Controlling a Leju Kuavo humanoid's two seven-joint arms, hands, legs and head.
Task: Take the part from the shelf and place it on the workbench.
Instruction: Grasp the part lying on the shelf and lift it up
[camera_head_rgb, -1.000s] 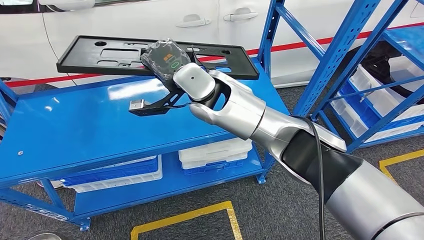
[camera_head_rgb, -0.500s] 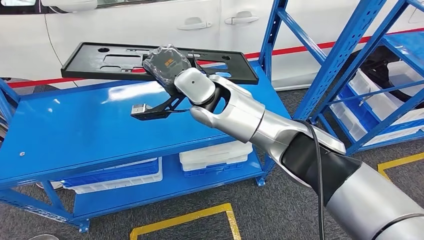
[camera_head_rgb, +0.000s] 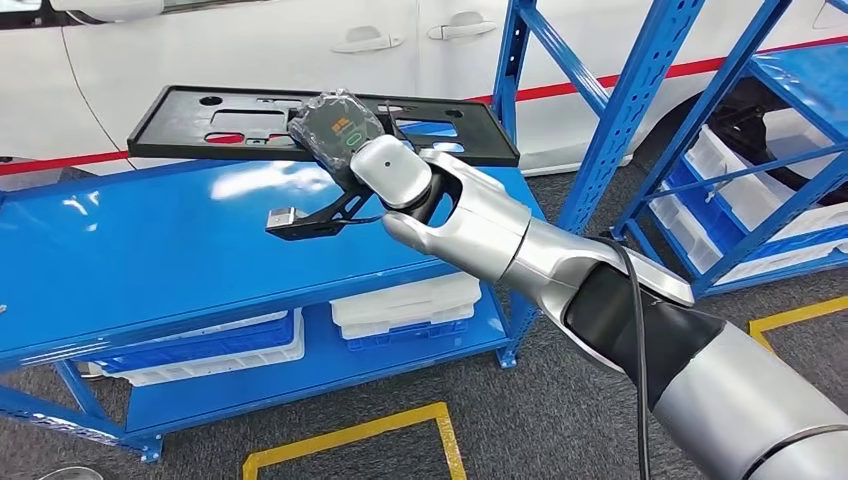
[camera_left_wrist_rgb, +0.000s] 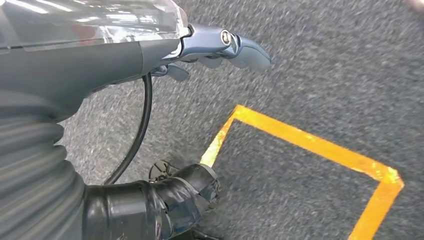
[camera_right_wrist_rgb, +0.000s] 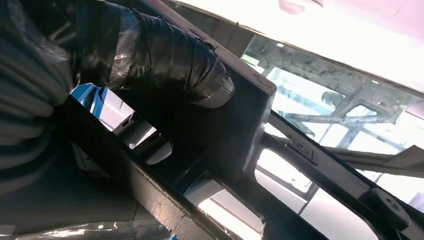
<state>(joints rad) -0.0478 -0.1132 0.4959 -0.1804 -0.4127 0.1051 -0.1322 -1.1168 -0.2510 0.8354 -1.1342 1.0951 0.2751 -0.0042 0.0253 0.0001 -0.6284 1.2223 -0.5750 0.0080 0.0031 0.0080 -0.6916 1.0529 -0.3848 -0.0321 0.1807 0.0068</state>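
My right hand (camera_head_rgb: 335, 135) grips the black part (camera_head_rgb: 320, 120), held aloft over the blue workbench (camera_head_rgb: 160, 250); my left hand (camera_left_wrist_rgb: 220, 47) hangs idle, fingers loose and holding nothing. Carrying stage, I judge: next comes lowering it flat, then letting go

black part (camera_head_rgb: 240, 120), blue workbench (camera_head_rgb: 150, 250), silver arm (camera_head_rgb: 520, 250), perhaps yellow floor lines (camera_head_rgb: 350, 440).

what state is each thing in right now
black panel: held up above the blue bench, not set down
right hand: gripping the panel
left hand: holding nothing, hanging over the floor
blue bench: top bare beneath the panel
white bins: stacked on the lower shelf
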